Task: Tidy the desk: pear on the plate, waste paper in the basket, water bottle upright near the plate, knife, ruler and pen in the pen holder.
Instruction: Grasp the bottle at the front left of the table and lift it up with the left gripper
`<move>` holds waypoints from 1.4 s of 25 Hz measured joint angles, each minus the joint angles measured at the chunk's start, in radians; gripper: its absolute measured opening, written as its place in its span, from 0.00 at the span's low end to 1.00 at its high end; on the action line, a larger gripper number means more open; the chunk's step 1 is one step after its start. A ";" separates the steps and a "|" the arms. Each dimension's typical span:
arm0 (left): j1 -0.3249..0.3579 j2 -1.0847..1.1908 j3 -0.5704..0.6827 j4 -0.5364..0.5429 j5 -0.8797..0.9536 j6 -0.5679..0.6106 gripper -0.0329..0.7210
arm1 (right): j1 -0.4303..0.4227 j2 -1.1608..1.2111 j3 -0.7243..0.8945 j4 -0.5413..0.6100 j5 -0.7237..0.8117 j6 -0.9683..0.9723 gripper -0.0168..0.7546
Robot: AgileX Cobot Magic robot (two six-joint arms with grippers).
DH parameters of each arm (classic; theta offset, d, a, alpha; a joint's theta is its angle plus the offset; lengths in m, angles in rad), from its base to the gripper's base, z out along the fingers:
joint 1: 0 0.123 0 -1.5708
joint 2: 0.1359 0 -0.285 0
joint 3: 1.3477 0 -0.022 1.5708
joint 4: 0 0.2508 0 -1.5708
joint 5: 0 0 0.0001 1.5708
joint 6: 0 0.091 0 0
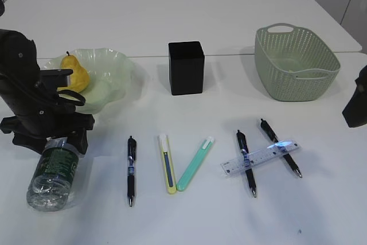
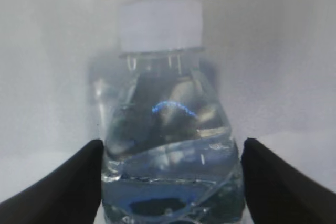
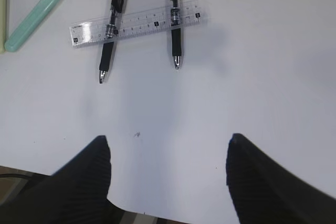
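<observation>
A clear water bottle (image 1: pixel 51 173) with a green label lies on its side at the front left; the left wrist view shows its white cap end (image 2: pixel 160 24). My left gripper (image 1: pixel 60 140) is open with a jaw on each side of the bottle (image 2: pixel 170 150). A yellow pear (image 1: pixel 74 73) sits on the pale green plate (image 1: pixel 117 64). A black pen (image 1: pixel 131 170), a yellow knife (image 1: pixel 167 163) and a green knife (image 1: pixel 195 163) lie in front of the black pen holder (image 1: pixel 186 67). A clear ruler (image 1: pixel 261 157) lies across two pens (image 1: pixel 246 162). My right gripper (image 3: pixel 168 145) is open and empty. No waste paper shows.
A green woven basket (image 1: pixel 295 61) stands at the back right. The right wrist view shows the ruler (image 3: pixel 136 22), two pens (image 3: pixel 113 24) and the green knife (image 3: pixel 39 14) beyond the jaws, and the table's front edge (image 3: pixel 157 216) below them.
</observation>
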 joint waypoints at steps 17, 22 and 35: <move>0.000 0.000 -0.002 0.041 0.001 0.000 0.59 | 0.000 0.000 0.000 0.000 0.000 0.000 0.68; 0.000 0.000 -0.002 0.041 -0.015 0.000 0.59 | 0.000 0.000 0.000 0.000 0.010 0.000 0.68; 0.000 -0.203 0.258 0.054 -0.246 0.092 0.59 | 0.000 0.000 0.000 0.000 0.021 0.000 0.68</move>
